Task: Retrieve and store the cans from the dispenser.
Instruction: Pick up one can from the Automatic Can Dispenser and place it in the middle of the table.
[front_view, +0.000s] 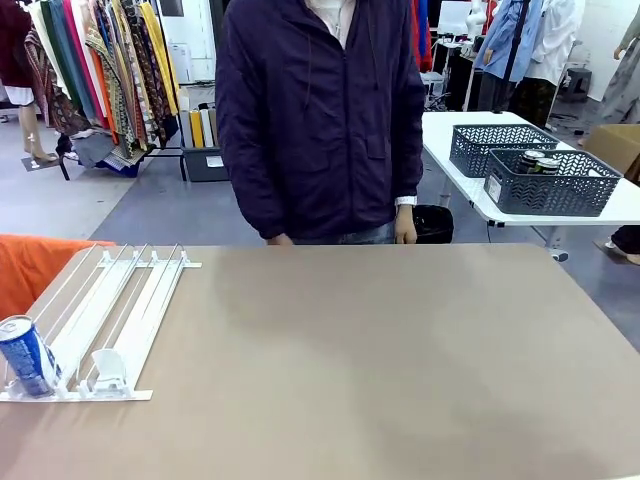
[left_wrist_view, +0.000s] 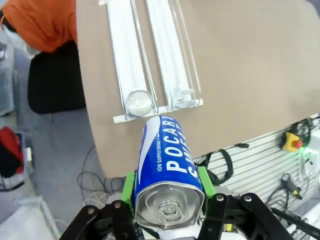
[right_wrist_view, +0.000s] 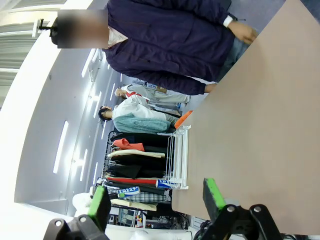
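In the left wrist view my left gripper (left_wrist_view: 167, 192) is shut on a blue can (left_wrist_view: 169, 170) with white print, its silver end facing the camera, green pads on both sides. It hangs above the table's edge, just short of the white wire dispenser (left_wrist_view: 150, 55). Another can (left_wrist_view: 139, 102) stands at the stopper end of a lane, seen from above. From the front, that blue can (front_view: 25, 357) stands at the near left end of the dispenser (front_view: 120, 310). My right gripper (right_wrist_view: 157, 200) is open, with nothing between its fingers, held above the table.
A person in a dark jacket (front_view: 320, 120) stands at the far side of the beige table (front_view: 400, 350). Two dark grey baskets (front_view: 550, 180) sit on a white table at back right, one holding cans. An orange cloth (front_view: 40, 265) lies left of the dispenser.
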